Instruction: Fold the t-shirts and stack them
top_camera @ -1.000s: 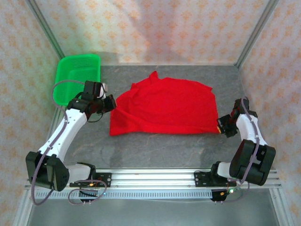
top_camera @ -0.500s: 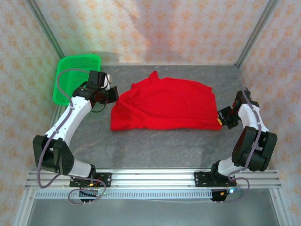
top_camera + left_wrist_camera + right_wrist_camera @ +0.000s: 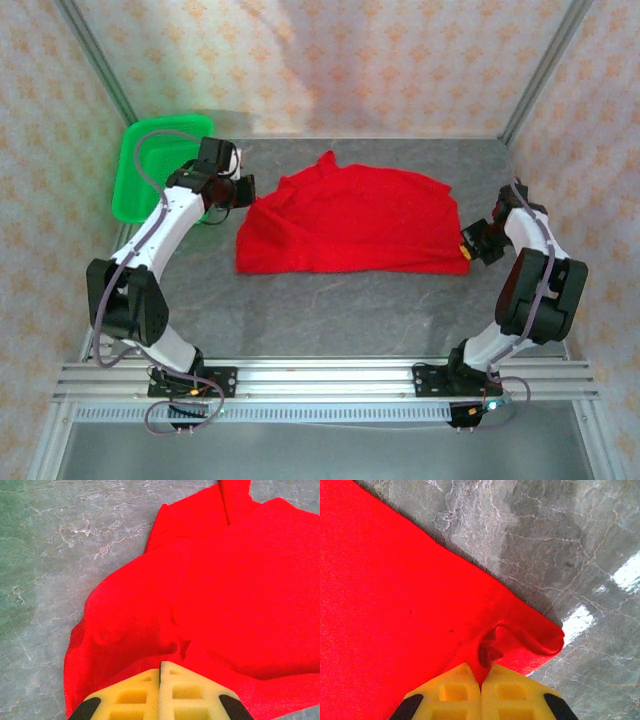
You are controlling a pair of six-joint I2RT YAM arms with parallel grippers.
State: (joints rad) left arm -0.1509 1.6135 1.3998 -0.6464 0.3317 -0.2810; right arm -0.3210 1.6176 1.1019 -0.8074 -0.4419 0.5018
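The grey stone bench (image 3: pixel 330 310) carries one bright red t-shirt (image 3: pixel 355 225), spread in a broad, rumpled sheet across its middle, plain side up with no print on show. The cloth's long axis runs from left to right, so it spans the gap between the two arms, with a peak of fabric pointing to the far edge and a fairly straight hem toward the near edge. A green mesh basket (image 3: pixel 140 170) sits in the far left corner, apart from the cloth. The left gripper (image 3: pixel 243 190) is at the shirt's left edge, between basket and cloth, with the garment stretching away from it to the right. Its yellow pads are pressed together, and in the wrist view a crease of red fabric runs straight into the seam between them, so it appears to have the edge nipped. The right gripper (image 3: pixel 468 245) is at the shirt's near right corner, its pads likewise closed tight on a small puckered fold of the hem, with the cloth lying off to its left. Each arm holds its own end, so any lift or fold across the long axis looks like a matter for both together.
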